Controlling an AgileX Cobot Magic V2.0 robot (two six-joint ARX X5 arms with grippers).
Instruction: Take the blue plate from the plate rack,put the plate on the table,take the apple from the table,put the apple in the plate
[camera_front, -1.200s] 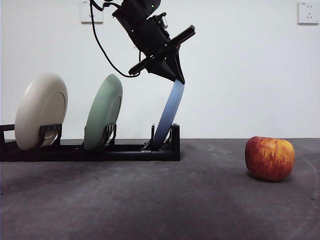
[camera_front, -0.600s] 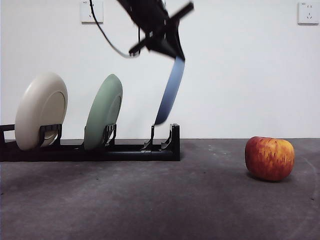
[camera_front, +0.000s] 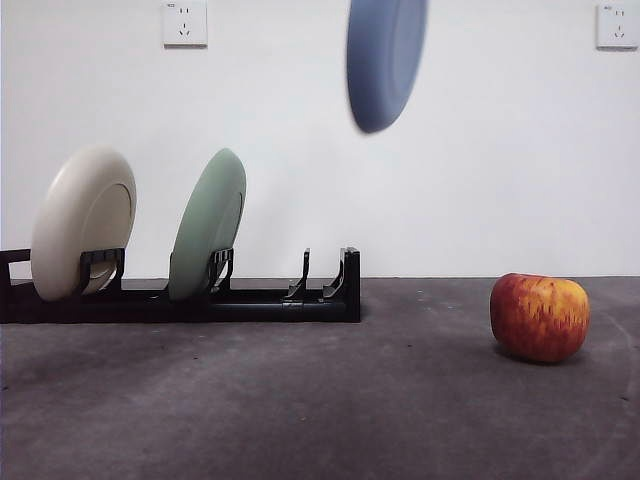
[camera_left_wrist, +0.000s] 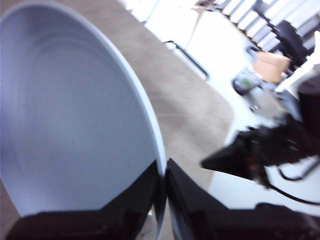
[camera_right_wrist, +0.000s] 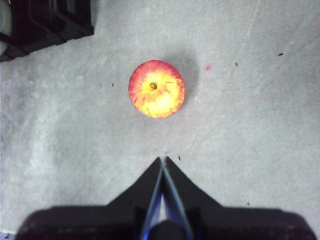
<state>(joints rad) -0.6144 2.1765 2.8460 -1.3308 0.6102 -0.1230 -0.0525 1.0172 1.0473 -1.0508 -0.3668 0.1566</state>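
Although no brand or readable writing shows anywhere, two white wall sockets sit high on the pale wall. Nearest the front camera lies the table, dark grey and mottled, with the apple standing alone on it at the right, stem up as the right wrist view shows. Above it hangs the right gripper, jaws pressed together with nothing between them, well apart from the fruit. Farther back on the left stands the plate rack, its left end cut off by the frame; it holds a cream plate and a pale green plate upright, and its rightmost slot is bare. High over that end hangs the blue plate, on edge, its top cut off by the frame. The left gripper is out of the front view; its own camera shows both jaws clamped on the plate's rim, with a blurred room and another black arm beyond.
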